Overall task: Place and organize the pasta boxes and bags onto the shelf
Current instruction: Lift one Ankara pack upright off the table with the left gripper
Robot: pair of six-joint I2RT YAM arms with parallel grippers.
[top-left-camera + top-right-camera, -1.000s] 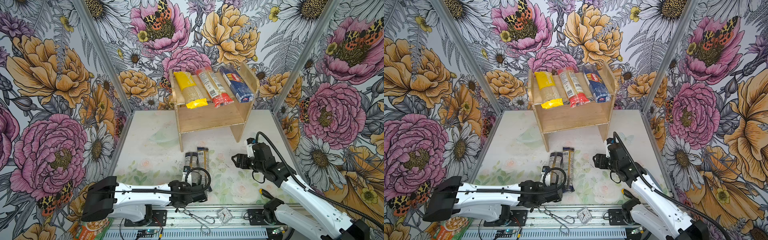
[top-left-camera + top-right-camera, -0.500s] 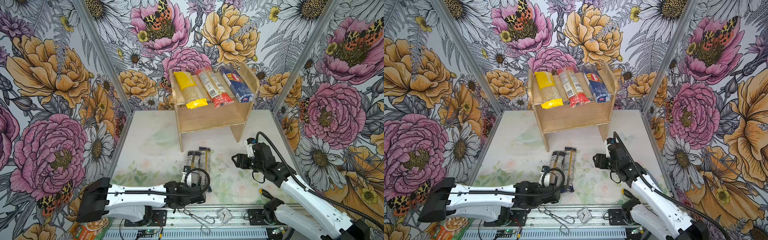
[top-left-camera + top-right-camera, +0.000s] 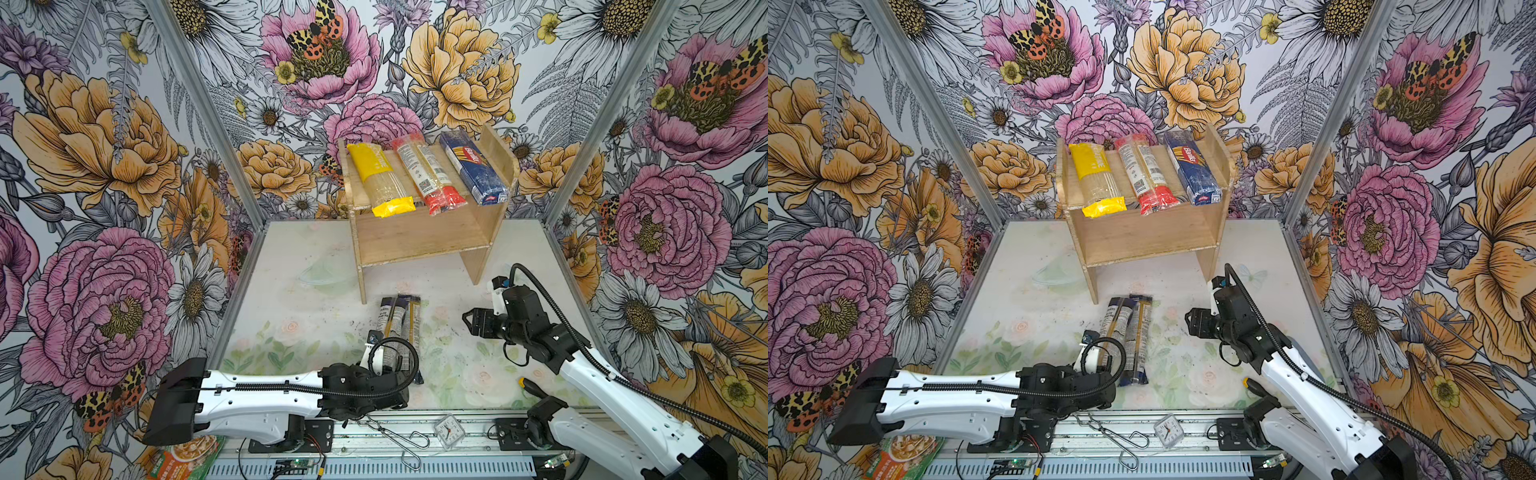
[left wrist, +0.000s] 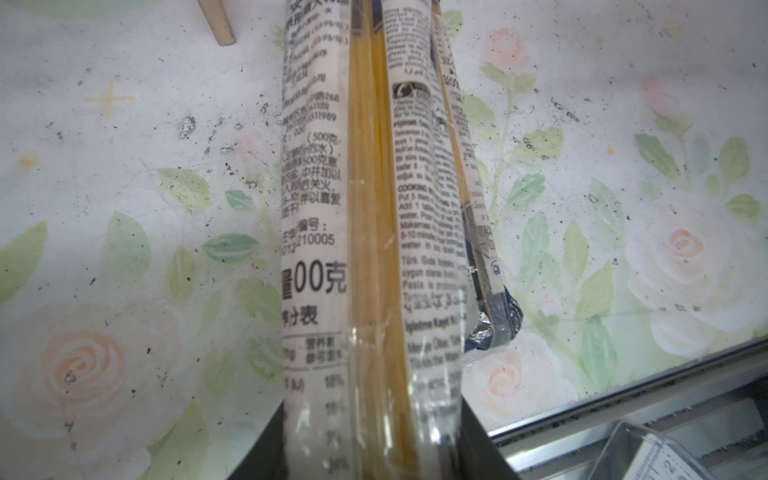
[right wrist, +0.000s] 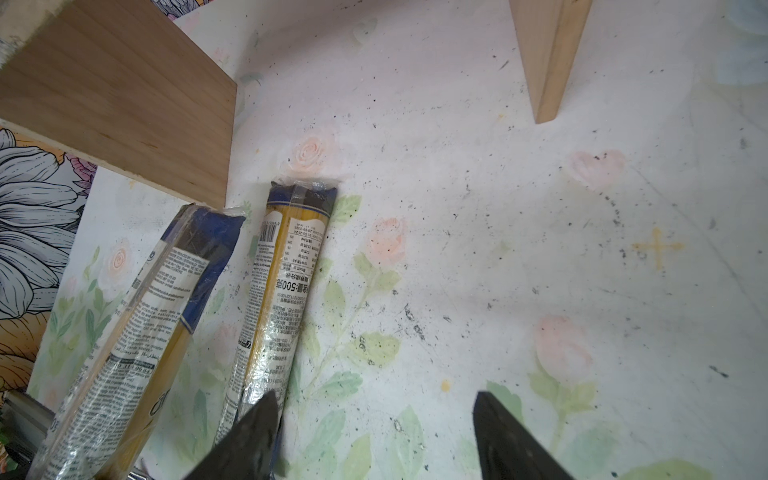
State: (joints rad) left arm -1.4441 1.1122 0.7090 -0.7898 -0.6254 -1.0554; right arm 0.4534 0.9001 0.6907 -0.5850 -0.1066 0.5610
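Note:
My left gripper [image 4: 370,440] is shut on the near end of a slim clear spaghetti pack [image 4: 370,249] [image 3: 390,324], which tilts up off the table at that end. The second slim pack [image 5: 282,291] [image 3: 412,332] lies flat right beside it. In both top views the left fingers are hidden under the wrist. My right gripper [image 5: 374,399] [image 3: 469,323] hovers open over the table to the right of the packs, holding nothing. The wooden shelf [image 3: 415,241] [image 3: 1142,237] carries the yellow-ended [image 3: 380,183], red-ended [image 3: 430,178] and blue Barilla [image 3: 473,170] packs on its top tier.
A green-orange food pouch [image 3: 183,457] lies under the left arm's base. A small clock [image 3: 449,430] and a wire hook [image 3: 395,436] rest on the front rail. The shelf's legs [image 5: 544,62] stand just beyond the packs. Flowered walls close in three sides.
The rear of my left arm has swung a little to the left, and the far ends of the two slim packs have shifted slightly to the right. The right arm has stayed still.

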